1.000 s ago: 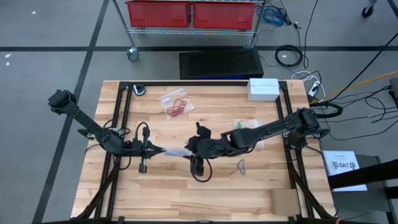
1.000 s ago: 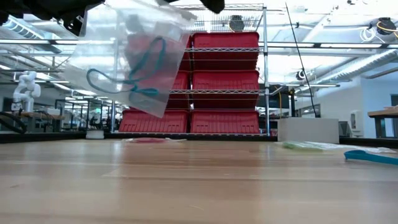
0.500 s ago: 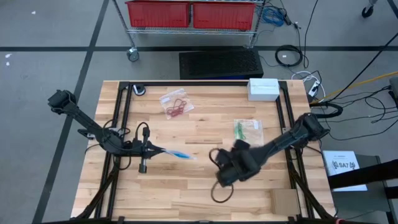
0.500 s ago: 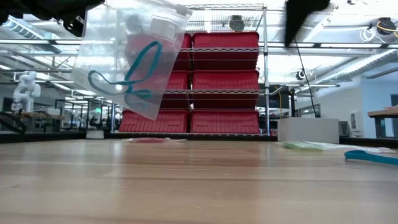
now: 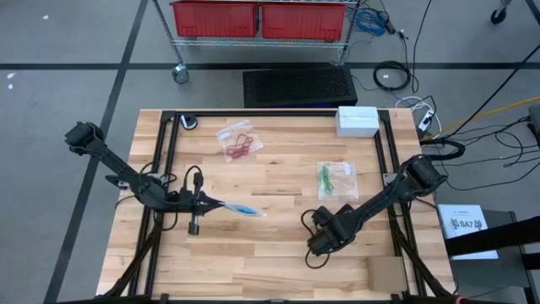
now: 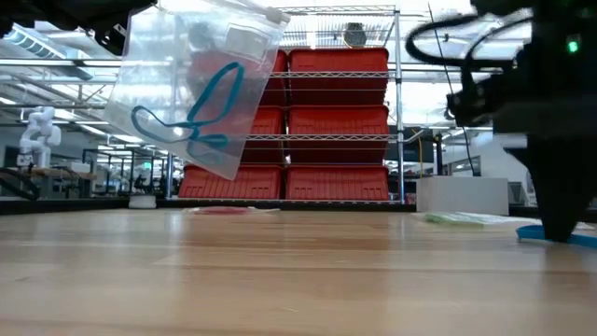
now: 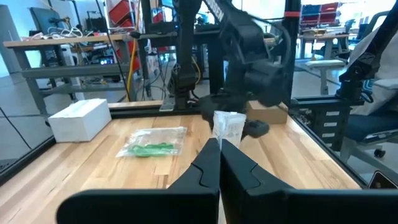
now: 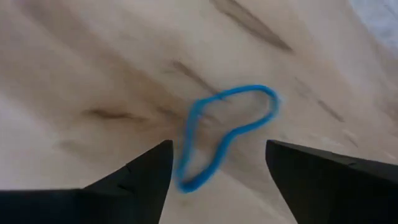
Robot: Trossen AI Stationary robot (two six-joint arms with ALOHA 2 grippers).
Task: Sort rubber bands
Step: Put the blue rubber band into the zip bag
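R gripper (image 8: 214,165): held low over table, near-right; fingers spread either side of blue rubber band (image 8: 225,133).
L gripper (image 7: 219,163): raised left-centre, fingers pinched on clear bag (image 6: 191,89).

Before you lies a pale wooden slatted table top (image 5: 278,262) edged by a black metal frame (image 5: 169,160). A white rectangular box (image 5: 357,121) sits at its far right corner, and a small brown cardboard square (image 5: 387,274) lies at the near right. Beyond the table you see red plastic bins (image 5: 257,19) on a wire shelf and a black floor mat (image 5: 299,86).
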